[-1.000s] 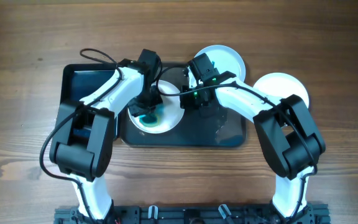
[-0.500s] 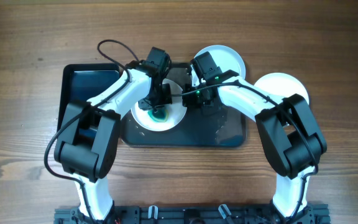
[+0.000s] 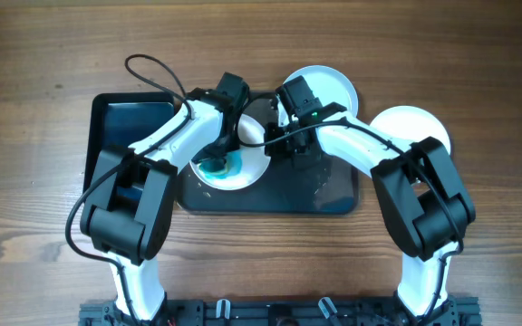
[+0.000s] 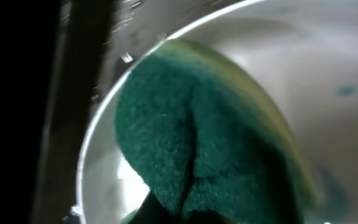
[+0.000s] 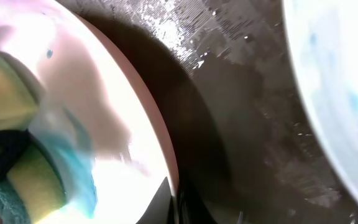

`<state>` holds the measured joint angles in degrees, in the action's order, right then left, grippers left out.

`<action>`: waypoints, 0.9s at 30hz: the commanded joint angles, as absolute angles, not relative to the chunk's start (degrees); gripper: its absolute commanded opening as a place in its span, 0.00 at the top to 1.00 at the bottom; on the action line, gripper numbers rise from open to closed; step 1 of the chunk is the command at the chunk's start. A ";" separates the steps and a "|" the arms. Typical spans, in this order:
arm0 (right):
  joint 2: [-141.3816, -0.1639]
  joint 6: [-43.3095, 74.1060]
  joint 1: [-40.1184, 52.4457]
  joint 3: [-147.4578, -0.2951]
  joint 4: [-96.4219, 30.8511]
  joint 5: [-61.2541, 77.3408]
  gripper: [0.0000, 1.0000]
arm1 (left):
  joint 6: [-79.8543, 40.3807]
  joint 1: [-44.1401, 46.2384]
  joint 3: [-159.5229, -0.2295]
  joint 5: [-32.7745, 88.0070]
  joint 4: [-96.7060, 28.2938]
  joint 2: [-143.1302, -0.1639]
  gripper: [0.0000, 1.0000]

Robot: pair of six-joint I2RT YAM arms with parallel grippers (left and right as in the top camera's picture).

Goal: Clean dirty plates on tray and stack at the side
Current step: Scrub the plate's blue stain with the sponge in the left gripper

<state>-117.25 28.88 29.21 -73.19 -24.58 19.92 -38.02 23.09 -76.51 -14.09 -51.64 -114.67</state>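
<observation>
A white plate (image 3: 243,177) with a blue-teal smear lies on the left part of the dark tray (image 3: 288,197). My left gripper (image 3: 219,156) is shut on a green and yellow sponge (image 3: 213,168) and presses it near the plate's left front rim. In the left wrist view the sponge (image 4: 191,143) covers part of the plate (image 4: 328,68). My right gripper (image 3: 271,145) is shut on this plate's right rim (image 5: 160,149); the sponge (image 5: 5,149) shows at the left there. A second smeared plate (image 3: 326,87) sits at the tray's back edge, also in the right wrist view (image 5: 334,93).
A third white plate (image 3: 408,127) lies on the wooden table to the right of the tray. A smaller glossy black tray (image 3: 120,127) stands at the left, beside the dark tray. The dark tray's floor (image 5: 247,124) is wet and streaked.
My left gripper has rubbed the sponge to the right across the plate and back down-left. The right gripper has held the plate's rim without moving.
</observation>
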 commanded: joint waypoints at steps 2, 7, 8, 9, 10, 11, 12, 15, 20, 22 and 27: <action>-119.70 28.53 29.41 -72.62 -25.02 19.31 0.96 | -37.12 22.83 -76.40 -4.34 -52.34 -116.20 0.96; -119.70 28.51 29.41 -72.62 -25.04 19.33 0.96 | -22.76 23.86 -76.40 20.78 -47.03 -116.20 0.96; -119.70 28.56 29.41 -72.62 -25.04 19.33 0.96 | -21.30 24.03 -76.40 23.27 -46.39 -116.20 0.96; -119.70 28.53 29.41 -72.62 -25.04 19.35 0.96 | -20.97 24.14 -76.40 24.40 -45.71 -116.20 0.96; -119.70 28.53 29.41 -72.62 -25.04 19.33 0.96 | -20.99 24.14 -76.40 24.43 -45.06 -116.20 0.96; -119.70 28.56 29.41 -72.62 -25.04 19.33 0.96 | -20.99 24.12 -76.40 24.36 -44.25 -116.20 0.96; -119.70 28.60 29.41 -72.62 -25.06 19.35 0.96 | -21.28 23.94 -76.40 23.94 -43.40 -116.20 0.96; -119.70 28.64 29.41 -72.62 -25.08 19.35 0.96 | -23.64 23.24 -76.40 19.94 -40.82 -116.20 0.96; -119.70 28.49 29.41 -72.62 -25.15 19.31 0.96 | -32.51 21.67 -76.40 -3.38 -39.35 -116.20 0.96; -119.70 28.47 29.41 -72.62 -25.21 19.33 0.96 | -36.91 21.23 -76.40 -11.55 -41.45 -116.20 0.96; -119.70 28.53 29.41 -72.62 -25.04 19.31 0.96 | -40.93 21.04 -76.40 -19.20 -46.68 -116.20 0.96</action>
<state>-117.34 28.71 29.32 -73.23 -24.32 19.94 -35.81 22.74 -77.14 -3.79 -44.05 -115.26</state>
